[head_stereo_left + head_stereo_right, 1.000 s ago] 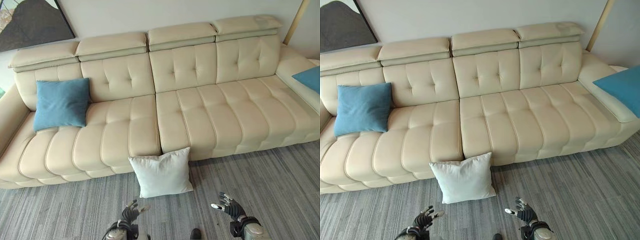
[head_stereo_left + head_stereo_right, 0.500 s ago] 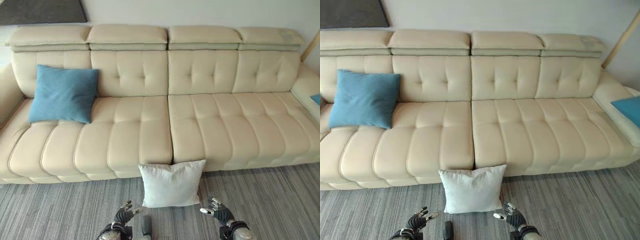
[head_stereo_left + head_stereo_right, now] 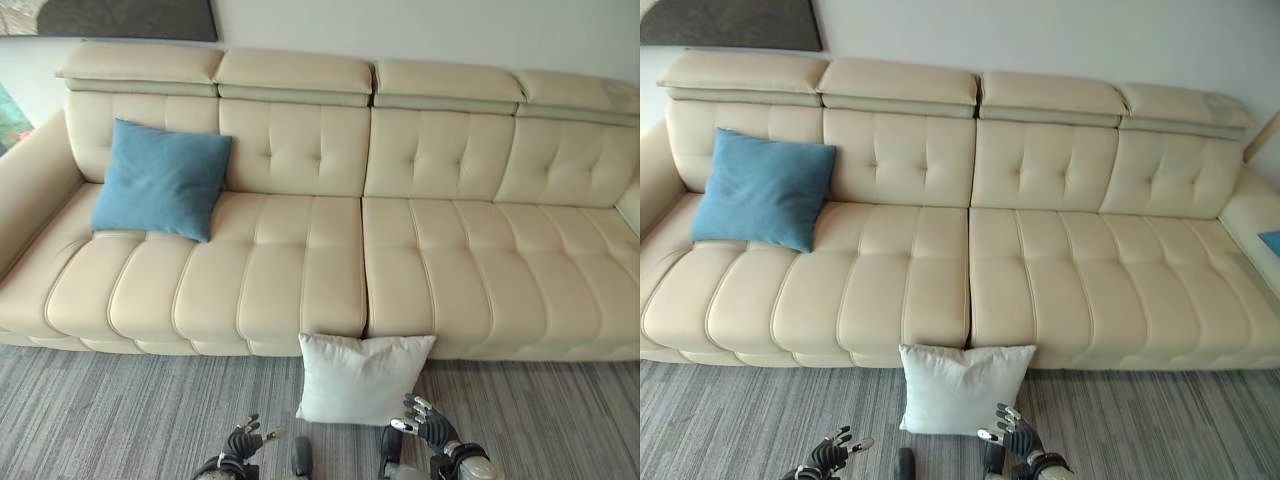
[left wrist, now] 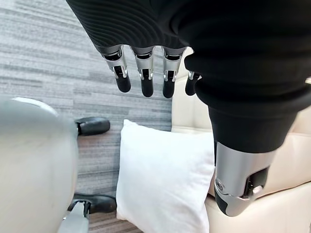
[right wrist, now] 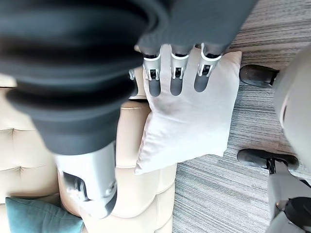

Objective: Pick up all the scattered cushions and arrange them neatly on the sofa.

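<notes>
The white cushion (image 3: 361, 378) leans on the floor against the sofa (image 3: 330, 270) front, both the left hand (image 3: 243, 440) and right hand (image 3: 425, 424) loose-fingered and empty just short of it, so reaching and gripping looks next.

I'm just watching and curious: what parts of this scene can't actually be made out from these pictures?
- White cushion: its back face is turned to the sofa front, hidden in both eye views.
- Teal cushion: cut off by the right eye view's edge.
- Blue cushion: covers the backrest behind it.
- Left hand and right hand: palms hidden, eye views.
</notes>
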You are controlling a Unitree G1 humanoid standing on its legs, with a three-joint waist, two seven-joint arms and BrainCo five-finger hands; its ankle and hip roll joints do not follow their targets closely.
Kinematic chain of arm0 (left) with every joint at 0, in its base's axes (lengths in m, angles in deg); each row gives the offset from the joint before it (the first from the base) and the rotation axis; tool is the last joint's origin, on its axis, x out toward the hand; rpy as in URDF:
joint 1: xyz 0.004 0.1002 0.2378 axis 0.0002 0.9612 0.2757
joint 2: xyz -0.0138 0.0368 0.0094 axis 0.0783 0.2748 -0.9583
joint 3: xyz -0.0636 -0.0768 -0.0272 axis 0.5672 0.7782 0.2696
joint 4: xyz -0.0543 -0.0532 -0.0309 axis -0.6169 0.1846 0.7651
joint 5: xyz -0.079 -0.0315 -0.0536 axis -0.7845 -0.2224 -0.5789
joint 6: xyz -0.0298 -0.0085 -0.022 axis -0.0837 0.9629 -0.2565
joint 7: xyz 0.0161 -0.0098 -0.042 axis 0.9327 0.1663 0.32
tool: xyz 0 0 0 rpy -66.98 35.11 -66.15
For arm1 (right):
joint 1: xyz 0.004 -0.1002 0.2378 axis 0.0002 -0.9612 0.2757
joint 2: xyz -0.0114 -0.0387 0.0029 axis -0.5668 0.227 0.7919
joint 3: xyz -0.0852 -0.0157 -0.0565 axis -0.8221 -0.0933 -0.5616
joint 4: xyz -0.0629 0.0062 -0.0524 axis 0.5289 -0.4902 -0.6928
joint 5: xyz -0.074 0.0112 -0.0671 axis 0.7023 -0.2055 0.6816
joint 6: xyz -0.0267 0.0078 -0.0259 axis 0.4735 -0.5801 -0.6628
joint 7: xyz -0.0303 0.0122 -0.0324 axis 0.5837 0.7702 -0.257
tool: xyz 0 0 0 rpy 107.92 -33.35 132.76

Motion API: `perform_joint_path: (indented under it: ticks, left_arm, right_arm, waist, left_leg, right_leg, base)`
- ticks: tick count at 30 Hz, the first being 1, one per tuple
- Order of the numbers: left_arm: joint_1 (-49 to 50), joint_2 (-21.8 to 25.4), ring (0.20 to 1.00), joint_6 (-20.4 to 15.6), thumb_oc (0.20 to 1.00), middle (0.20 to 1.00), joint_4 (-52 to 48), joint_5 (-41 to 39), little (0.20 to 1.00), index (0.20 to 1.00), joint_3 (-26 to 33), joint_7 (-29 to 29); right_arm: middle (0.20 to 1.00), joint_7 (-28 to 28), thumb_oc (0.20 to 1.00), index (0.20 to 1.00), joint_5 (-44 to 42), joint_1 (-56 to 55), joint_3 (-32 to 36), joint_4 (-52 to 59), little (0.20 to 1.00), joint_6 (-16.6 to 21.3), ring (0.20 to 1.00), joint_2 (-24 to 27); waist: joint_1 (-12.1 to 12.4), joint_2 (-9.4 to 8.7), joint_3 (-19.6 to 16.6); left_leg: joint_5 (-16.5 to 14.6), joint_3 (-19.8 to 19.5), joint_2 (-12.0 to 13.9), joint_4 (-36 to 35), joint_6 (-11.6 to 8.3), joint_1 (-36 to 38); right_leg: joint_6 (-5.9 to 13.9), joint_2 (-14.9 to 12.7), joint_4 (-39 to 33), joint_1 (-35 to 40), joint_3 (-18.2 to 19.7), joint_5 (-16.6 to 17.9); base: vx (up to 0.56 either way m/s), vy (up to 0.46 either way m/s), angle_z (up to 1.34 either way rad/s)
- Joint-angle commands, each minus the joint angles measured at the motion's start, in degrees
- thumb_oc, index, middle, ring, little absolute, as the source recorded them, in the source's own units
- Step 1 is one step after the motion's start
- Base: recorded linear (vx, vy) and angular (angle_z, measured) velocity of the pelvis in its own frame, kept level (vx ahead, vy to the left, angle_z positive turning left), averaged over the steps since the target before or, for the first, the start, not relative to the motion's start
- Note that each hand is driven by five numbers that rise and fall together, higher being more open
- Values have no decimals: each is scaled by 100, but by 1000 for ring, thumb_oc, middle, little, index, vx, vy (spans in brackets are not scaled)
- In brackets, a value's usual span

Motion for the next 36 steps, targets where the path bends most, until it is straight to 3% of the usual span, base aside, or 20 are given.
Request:
perform_joint_path:
  ticks: [1, 10, 15, 16, 19, 22, 27, 29, 36]
  left_arm:
    - [-436, 34, 1000, -182, 1000, 1000, -91, 111, 1000, 1000, -69, -18]
    - [-1115, 274, 1000, -127, 1000, 1000, 59, 179, 1000, 1000, -242, 27]
    - [-1961, 1048, 1000, -281, 1000, 1000, 128, 378, 1000, 1000, -328, 269]
    - [-2336, 1275, 1000, -479, 1000, 1000, 301, 450, 1000, 1000, -334, 468]
    - [-2806, 1394, 1000, -602, 1000, 1000, 408, 445, 1000, 1000, -249, 648]
    - [-3442, 1490, 1000, -781, 1000, 1000, 544, 352, 1000, 1000, -130, 924]
    - [-3570, 1467, 1000, -668, 1000, 1000, 385, 111, 1000, 1000, 92, 879]
    - [-3628, 1378, 1000, -652, 1000, 1000, 513, 3, 1000, 1000, 162, 861]
    - [-3626, 979, 1000, -757, 1000, 1000, 507, -332, 1000, 1000, 257, 769]
  right_arm:
    - [1000, -20, 1000, 1000, 42, 192, -86, 334, 1000, 138, 1000, 224]
    - [1000, -102, 1000, 1000, 128, 717, -86, 497, 1000, 40, 1000, 556]
    - [1000, -178, 1000, 1000, 63, 1616, 112, 660, 1000, -98, 1000, 1049]
    - [1000, -252, 1000, 1000, 21, 2041, 75, 620, 1000, -172, 1000, 1071]
    - [1000, -378, 1000, 1000, -17, 2540, 58, 536, 1000, -169, 1000, 1073]
    - [1000, -738, 1000, 1000, -42, 3286, -51, 593, 1000, -112, 1000, 914]
    - [1000, -1027, 1000, 1000, 14, 3624, -73, 861, 1000, 14, 1000, 849]
    - [1000, -1258, 1000, 1000, 159, 3768, -116, 908, 1000, 43, 1000, 796]
    - [1000, -3061, 1000, 1000, 781, 3578, 538, 1092, 1000, -4, 1000, 526]
  waist:
    - [-46, 234, 170]
    - [-169, 394, 509]
    - [-258, 430, 859]
    - [-272, 405, 999]
    - [-294, 384, 1101]
    - [-356, 342, 1237]
    - [-396, 350, 1159]
    - [-399, 369, 1087]
    - [-493, 400, 823]
  left_leg:
    - [-482, 42, 273, 6, -423, 481]
    - [-406, -3, 286, 6, -477, 160]
    - [-222, 63, 253, 6, -479, -453]
    - [-139, 45, 227, 86, -485, -782]
    - [-161, -7, 197, 436, -490, -1352]
    - [-281, -76, 142, 1183, -523, -2536]
    - [-448, -170, 121, 1717, -532, -3515]
    - [-509, -196, 77, 1911, -531, -3931]
    - [-678, -202, -5, 2440, -532, -5245]
  right_leg:
    - [-85, 79, -226, 382, -183, 127]
    - [-167, 124, -226, 80, -152, 141]
    - [-204, 98, -214, -636, -38, 353]
    - [-215, 65, -95, -979, -20, 398]
    - [-220, 7, 121, -1453, 7, 406]
    - [-210, -145, 513, -2337, 41, 418]
    - [-195, -220, 924, -3195, 112, 363]
    - [-193, -216, 1079, -3618, 159, 336]
    - [-204, -238, 1535, -5021, 311, 224]
  base:
    - [16, -75, -3]
    - [-19, -46, 2]
    - [-159, -2, -11]
    - [-221, -28, -8]
    - [-147, -18, 1]
    - [-238, -21, 7]
    - [-87, 13, 8]
    - [-87, 57, 8]
    - [-26, 27, 8]
